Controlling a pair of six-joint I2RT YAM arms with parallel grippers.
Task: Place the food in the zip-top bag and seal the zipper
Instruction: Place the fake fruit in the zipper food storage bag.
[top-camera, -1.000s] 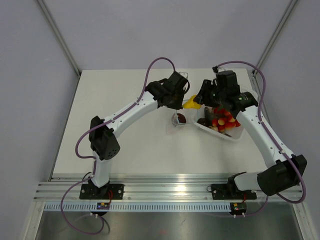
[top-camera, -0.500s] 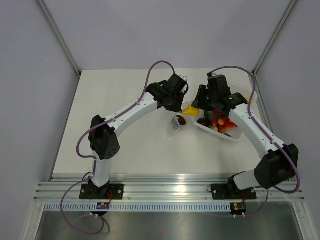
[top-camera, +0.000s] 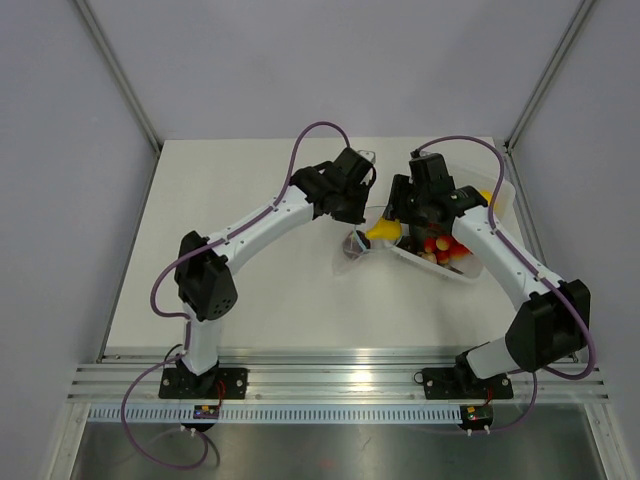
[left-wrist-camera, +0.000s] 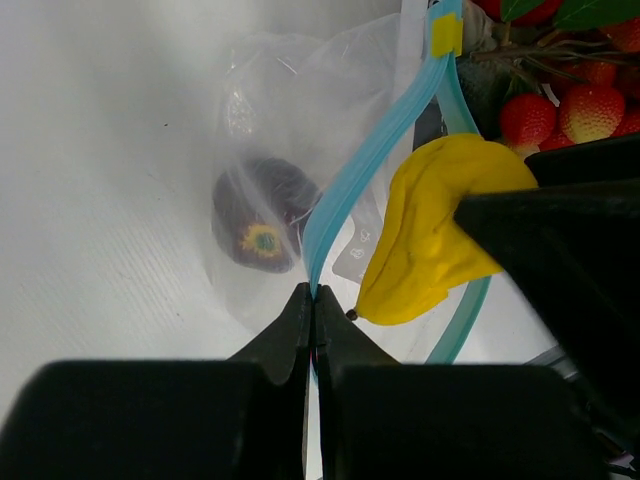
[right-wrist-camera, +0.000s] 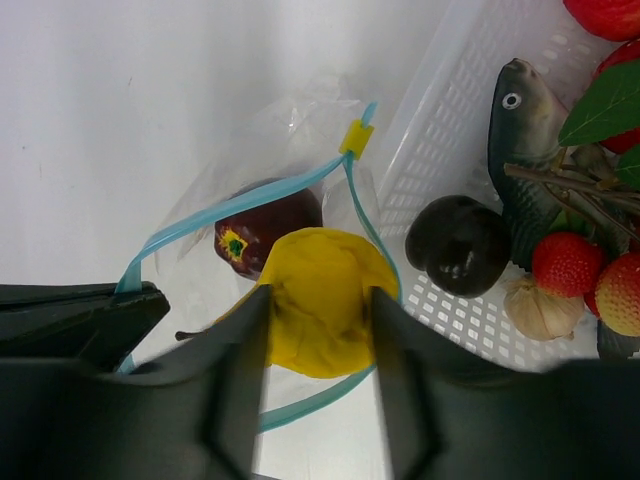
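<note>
**Yellow piece at the mouth of the bag**

The zip-top bag (left-wrist-camera: 270, 110) is lying near the middle of the worktop (top-camera: 250, 200), a little toward its right edge, just beside a white lattice tub (right-wrist-camera: 445, 120). It is a clear, crinkled pouch, and its zipper (left-wrist-camera: 375, 150) is showing as a thin blue-teal strip with a small yellow tab at one end. The two lips are standing apart, so the mouth is gaping in a loop. A dark maroon piece (left-wrist-camera: 262, 215) with a yellow spot is sitting inside, seen through the plastic.

The left fingers (left-wrist-camera: 285, 350) are pinching one lip of the zipper, closed tight on the strip. The right fingers (right-wrist-camera: 235, 400) are gripping a soft-looking yellow piece (right-wrist-camera: 318, 305) on both sides, holding it within the loop of the open mouth.

In the tub a grey fish (right-wrist-camera: 520, 130), a dark plum (right-wrist-camera: 458, 245) and strawberries (right-wrist-camera: 565, 265) are lying together.
</note>
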